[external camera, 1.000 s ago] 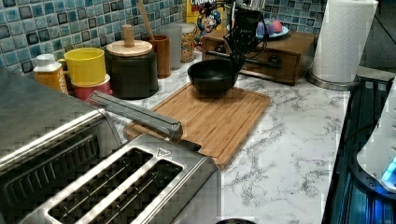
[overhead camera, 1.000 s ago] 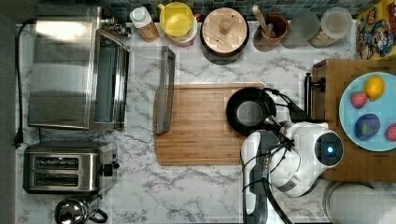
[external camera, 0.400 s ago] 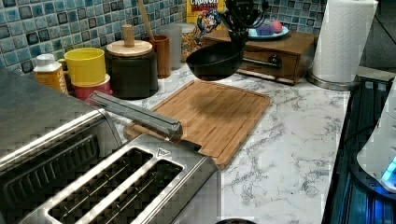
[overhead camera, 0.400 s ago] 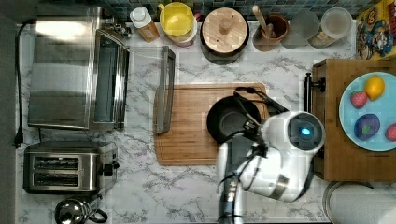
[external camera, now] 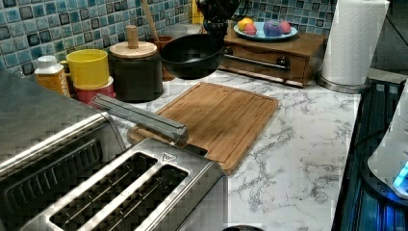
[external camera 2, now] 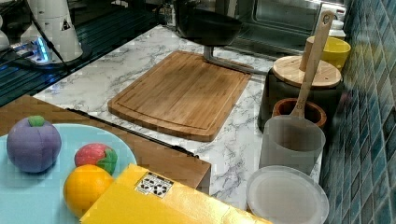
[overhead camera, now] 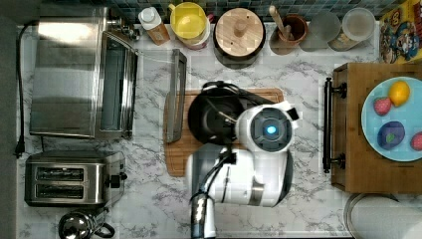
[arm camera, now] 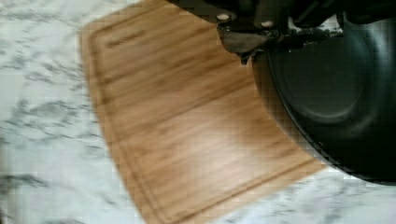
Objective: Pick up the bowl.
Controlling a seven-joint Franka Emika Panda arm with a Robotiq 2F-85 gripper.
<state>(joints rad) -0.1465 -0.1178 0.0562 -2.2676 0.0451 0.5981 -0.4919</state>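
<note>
The round black bowl (external camera: 192, 55) hangs in the air well above the wooden cutting board (external camera: 216, 115), tilted a little. My gripper (external camera: 215, 34) is shut on its rim, on the side toward the left view's right. In the top view the bowl (overhead camera: 211, 119) shows over the board's left half, partly covered by my white wrist (overhead camera: 266, 129). In the right view the bowl (external camera 2: 205, 23) floats beyond the board's far edge. The wrist view has the bowl's glossy inside (arm camera: 336, 93) against one dark finger (arm camera: 243, 39).
Along the back stand a black pot with a wooden lid (overhead camera: 239, 35) and a yellow cup (overhead camera: 188, 22). A toaster oven (overhead camera: 79, 74) has its door (overhead camera: 175, 97) open beside the board. A toaster (overhead camera: 69, 179) and a wooden box with a fruit plate (overhead camera: 393, 119) flank the counter.
The bowl has left the cutting board and risen, moving toward the top view's left with my gripper shut on it.
</note>
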